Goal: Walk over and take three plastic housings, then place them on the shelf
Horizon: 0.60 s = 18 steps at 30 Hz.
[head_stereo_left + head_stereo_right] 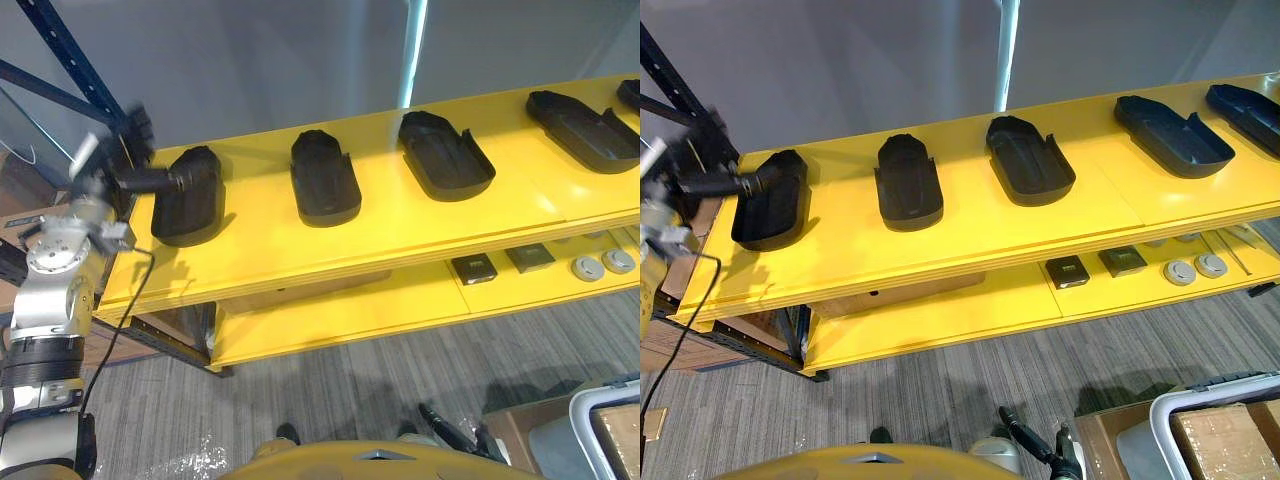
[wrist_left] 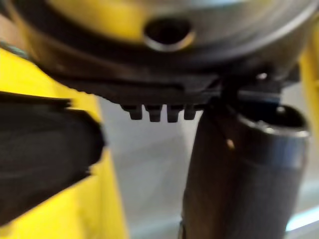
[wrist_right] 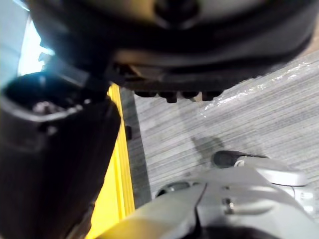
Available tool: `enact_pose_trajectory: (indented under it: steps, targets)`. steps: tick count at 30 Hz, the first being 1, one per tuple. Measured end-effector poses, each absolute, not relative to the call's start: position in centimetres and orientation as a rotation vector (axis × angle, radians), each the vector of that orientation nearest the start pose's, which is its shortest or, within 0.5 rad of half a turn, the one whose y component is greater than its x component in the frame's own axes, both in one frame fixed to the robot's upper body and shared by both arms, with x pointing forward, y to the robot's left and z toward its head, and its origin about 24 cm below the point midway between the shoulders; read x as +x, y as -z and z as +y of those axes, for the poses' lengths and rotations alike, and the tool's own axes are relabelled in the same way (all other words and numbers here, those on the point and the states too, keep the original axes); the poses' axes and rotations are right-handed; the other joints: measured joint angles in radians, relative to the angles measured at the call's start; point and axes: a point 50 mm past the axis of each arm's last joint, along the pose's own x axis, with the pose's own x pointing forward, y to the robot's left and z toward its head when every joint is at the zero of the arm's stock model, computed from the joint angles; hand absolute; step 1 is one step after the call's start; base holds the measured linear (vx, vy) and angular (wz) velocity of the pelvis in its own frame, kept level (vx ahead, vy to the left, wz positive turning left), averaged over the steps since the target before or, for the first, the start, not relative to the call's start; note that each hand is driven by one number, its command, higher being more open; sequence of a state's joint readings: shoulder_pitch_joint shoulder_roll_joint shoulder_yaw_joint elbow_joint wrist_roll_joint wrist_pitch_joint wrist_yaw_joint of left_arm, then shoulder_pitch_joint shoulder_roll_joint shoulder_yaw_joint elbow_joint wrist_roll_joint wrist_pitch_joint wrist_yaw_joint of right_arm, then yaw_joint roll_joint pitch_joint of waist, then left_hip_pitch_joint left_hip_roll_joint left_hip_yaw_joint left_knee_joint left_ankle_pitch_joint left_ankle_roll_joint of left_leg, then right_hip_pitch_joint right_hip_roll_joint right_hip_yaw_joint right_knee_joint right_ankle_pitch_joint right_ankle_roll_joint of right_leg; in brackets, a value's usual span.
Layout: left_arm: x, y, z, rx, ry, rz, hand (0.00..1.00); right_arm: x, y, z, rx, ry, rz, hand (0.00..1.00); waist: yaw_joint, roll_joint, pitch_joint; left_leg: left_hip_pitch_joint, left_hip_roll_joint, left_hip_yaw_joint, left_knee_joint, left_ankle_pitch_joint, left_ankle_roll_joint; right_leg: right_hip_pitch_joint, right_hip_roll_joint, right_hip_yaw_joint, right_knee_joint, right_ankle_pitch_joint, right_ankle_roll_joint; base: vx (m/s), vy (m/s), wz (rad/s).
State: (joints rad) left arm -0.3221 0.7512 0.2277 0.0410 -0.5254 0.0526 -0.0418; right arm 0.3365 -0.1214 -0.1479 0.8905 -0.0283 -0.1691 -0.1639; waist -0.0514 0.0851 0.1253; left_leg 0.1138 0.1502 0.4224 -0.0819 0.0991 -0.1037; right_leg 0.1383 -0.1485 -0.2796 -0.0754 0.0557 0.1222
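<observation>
Left hand (image 1: pixel 145 182) reaches from the robot's left to the far end of the leftmost housing (image 1: pixel 190 195) on the yellow shelf (image 1: pixel 400 225). The hand is blurred there, and it is open and does not grip the housing.

The housings are matte black moulded shells, each rounded at one end, and they stand in a row along the top board. The second housing (image 1: pixel 325 178) lies well apart from the first. The third housing (image 1: pixel 445 155) rests hollow side up with a raised rim. A longer fourth housing (image 1: pixel 585 130) lies further right, and a fifth housing (image 1: pixel 1245 115) sits at the far right end.

On the lower board the eye views show two dark square parts (image 1: pixel 473 268) and two round grey discs (image 1: pixel 588 268). A white-rimmed bin (image 1: pixel 1200 420) stands on the grey striped floor (image 1: pixel 940 380).

The left wrist view gives what the head camera blurs. The thumb (image 2: pixel 239 174) stands straight, with a gap between it and the dark housing, and yellow board shows under that housing. The right wrist view shows the right hand (image 3: pixel 199 40) above the floor beside a yellow edge. That hand is open and empty.
</observation>
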Motion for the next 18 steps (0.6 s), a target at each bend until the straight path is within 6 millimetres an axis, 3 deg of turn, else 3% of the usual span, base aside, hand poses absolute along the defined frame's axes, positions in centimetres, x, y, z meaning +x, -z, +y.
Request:
enact_pose_trajectory:
  steps: [2,4,7,10,12,13,15,16,17,18]
  targets:
    - [27.7,-24.6,28.3,0.148,-0.078,-0.625,1.00,3.5,14.9,-23.3,-0.169,0.396,1.028,1.00,-0.003,0.000,0.000,0.001,0.001,0.007,0.000,-0.001,0.000,-0.003,0.000,0.008,0.001,0.000,0.000,0.00,0.000,-0.08]
    - [26.0,-26.8,26.4,0.108,-0.013,-0.829,1.00,3.6,14.8,-23.3,-0.169,0.396,1.018,1.00,-0.008,0.000,-0.001,0.005,0.001,0.014,0.000,-0.003,0.001,-0.005,0.000,0.014,0.001,0.000,0.000,0.00,0.000,-0.12]
    - [24.1,-27.1,23.2,0.041,0.182,-0.969,1.00,3.6,14.9,-23.3,-0.171,0.395,1.019,1.00,-0.009,0.000,-0.001,0.017,0.002,0.020,0.000,-0.006,-0.002,0.002,0.001,0.018,0.001,-0.002,-0.002,0.00,-0.002,-0.07]
    - [23.0,-23.0,19.8,-0.011,0.495,-0.823,1.00,3.7,14.8,-23.3,-0.173,0.396,1.018,1.00,-0.010,-0.003,-0.006,0.018,0.004,0.021,-0.001,-0.008,-0.002,0.003,0.003,0.019,0.000,-0.003,-0.004,0.00,0.000,0.00]
    - [22.8,-17.0,16.7,-0.115,0.732,-0.517,1.00,3.8,14.8,-23.4,-0.180,0.409,1.017,1.00,-0.008,-0.008,-0.011,0.018,0.004,0.021,-0.002,-0.009,-0.003,0.002,0.003,0.018,0.000,-0.007,-0.008,0.00,0.000,0.00]
    - [22.7,-15.3,16.2,-0.151,0.769,-0.423,1.00,3.9,14.8,-23.4,-0.182,0.414,1.013,1.00,-0.008,-0.008,-0.012,0.018,0.003,0.021,-0.002,-0.009,-0.003,0.002,0.003,0.018,0.000,-0.007,-0.008,0.00,0.000,0.00]
    - [22.2,-8.0,15.5,-0.289,0.829,-0.044,1.00,4.6,14.7,-23.4,-0.186,0.427,0.995,1.00,-0.011,-0.008,-0.012,0.020,0.004,0.025,-0.004,-0.009,-0.003,0.002,0.004,0.022,0.000,-0.004,-0.004,0.01,-0.002,-0.05]
    - [21.9,-6.2,15.7,-0.321,0.821,0.045,1.00,4.7,14.7,-23.4,-0.185,0.428,0.991,1.00,-0.011,-0.009,-0.012,0.021,0.005,0.026,-0.005,-0.009,-0.003,0.001,0.004,0.024,0.000,-0.003,-0.004,0.01,-0.004,-0.09]
    - [20.9,-3.0,16.3,-0.378,0.787,0.202,1.00,5.0,14.7,-23.4,-0.184,0.426,0.985,1.00,-0.011,-0.008,-0.012,0.024,0.006,0.031,-0.005,-0.010,-0.005,0.001,0.006,0.028,0.000,-0.003,-0.004,0.01,-0.005,-0.09]
    - [20.2,-1.5,16.7,-0.406,0.762,0.276,1.00,5.1,14.7,-23.4,-0.183,0.424,0.983,1.00,-0.010,-0.009,-0.012,0.027,0.006,0.034,-0.005,-0.011,-0.006,0.002,0.006,0.031,0.000,-0.003,-0.004,0.02,-0.006,-0.11]
